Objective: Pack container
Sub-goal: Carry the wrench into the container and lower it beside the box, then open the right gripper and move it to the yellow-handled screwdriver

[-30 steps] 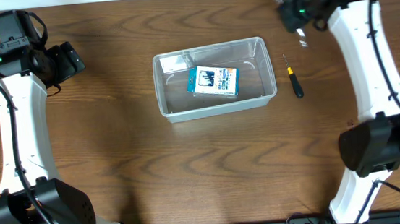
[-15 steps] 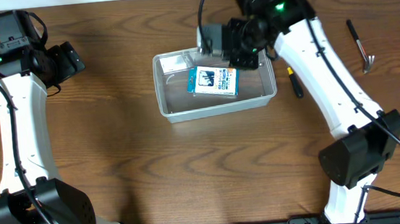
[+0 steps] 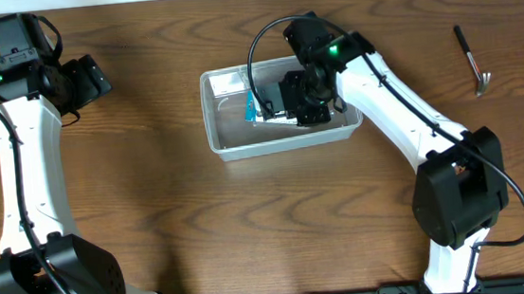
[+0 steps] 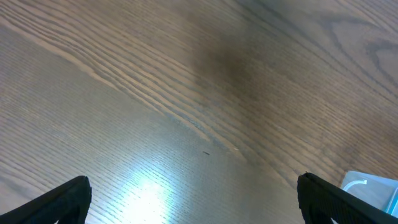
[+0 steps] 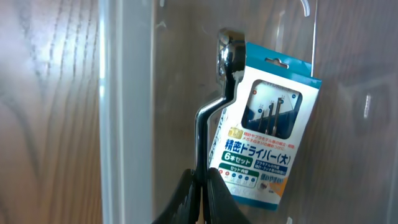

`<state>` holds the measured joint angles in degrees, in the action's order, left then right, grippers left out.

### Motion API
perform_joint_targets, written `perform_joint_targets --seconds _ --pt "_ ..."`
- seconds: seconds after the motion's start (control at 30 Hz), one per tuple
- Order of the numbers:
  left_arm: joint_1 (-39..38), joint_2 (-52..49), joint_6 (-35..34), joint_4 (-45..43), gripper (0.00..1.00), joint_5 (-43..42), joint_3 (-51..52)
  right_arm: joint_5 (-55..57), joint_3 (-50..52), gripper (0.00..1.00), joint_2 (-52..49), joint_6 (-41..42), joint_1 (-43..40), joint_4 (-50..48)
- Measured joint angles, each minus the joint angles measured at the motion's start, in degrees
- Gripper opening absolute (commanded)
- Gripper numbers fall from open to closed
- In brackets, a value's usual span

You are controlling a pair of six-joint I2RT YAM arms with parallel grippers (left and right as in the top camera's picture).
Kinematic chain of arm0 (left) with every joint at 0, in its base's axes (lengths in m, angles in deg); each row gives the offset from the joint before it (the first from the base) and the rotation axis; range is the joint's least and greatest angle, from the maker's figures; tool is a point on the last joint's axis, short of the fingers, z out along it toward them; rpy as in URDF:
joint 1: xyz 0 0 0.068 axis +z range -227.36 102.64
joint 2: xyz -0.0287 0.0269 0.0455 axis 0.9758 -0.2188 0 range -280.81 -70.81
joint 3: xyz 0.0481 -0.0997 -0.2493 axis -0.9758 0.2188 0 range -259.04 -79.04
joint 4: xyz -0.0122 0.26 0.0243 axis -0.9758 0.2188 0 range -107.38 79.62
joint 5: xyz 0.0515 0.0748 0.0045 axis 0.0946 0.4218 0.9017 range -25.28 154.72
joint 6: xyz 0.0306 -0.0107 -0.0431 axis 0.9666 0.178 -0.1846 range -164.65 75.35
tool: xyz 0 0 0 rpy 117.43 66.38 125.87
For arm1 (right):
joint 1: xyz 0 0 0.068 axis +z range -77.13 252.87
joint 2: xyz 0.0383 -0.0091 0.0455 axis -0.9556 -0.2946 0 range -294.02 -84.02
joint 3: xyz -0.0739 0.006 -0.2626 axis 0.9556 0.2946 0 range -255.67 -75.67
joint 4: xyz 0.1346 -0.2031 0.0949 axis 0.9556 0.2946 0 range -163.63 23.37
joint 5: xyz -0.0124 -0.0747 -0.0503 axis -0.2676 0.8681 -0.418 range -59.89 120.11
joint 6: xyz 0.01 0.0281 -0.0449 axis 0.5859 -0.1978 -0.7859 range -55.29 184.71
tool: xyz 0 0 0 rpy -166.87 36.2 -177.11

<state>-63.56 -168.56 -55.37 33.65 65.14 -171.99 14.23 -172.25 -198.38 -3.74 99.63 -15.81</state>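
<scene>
Two jaw sets differ. The right gripper point(image 5: 200, 182) is clenched on a bent metal wrench point(image 5: 210, 115). Its head projects ahead of the jaws, inside the container point(image 5: 124, 74), alongside the screwdriver pack point(image 5: 267, 149). The left gripper point(image 4: 199, 202) stands released, a container corner just beyond one fingertip. Step in hand: placement. Next move, as judged: lower, then release the wrench.

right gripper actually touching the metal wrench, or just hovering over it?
Touching. The right wrist view shows the right gripper pinched shut on the handle of the metal wrench, with no gap.
</scene>
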Motion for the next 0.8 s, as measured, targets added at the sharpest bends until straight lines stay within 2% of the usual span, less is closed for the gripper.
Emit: perform_joint_targets --seconds 0.07,0.2,0.37,0.5,0.63,0.8 --pt "0.0 0.0 0.0 0.0 0.98 0.0 0.0 0.0 0.7 0.36 0.0 0.4 0.0 -0.8" --pt "0.0 0.0 0.0 0.0 0.98 0.0 0.0 -0.1 0.8 0.54 0.0 1.6 0.0 -2.7" --pt "0.0 0.0 0.0 0.0 0.98 0.0 0.0 -0.1 0.8 0.58 0.0 4.9 0.0 -4.0" --pt "0.0 0.0 0.0 0.0 0.98 0.0 0.0 -0.1 0.4 0.75 0.0 12.5 0.0 -3.8" --pt "0.0 0.0 0.0 0.0 0.98 0.0 0.0 0.0 -4.4 0.72 0.0 23.7 -0.2 0.5" --pt "0.0 0.0 0.0 0.0 0.98 0.0 0.0 0.1 -17.6 0.69 0.3 37.8 -2.0 11.1"
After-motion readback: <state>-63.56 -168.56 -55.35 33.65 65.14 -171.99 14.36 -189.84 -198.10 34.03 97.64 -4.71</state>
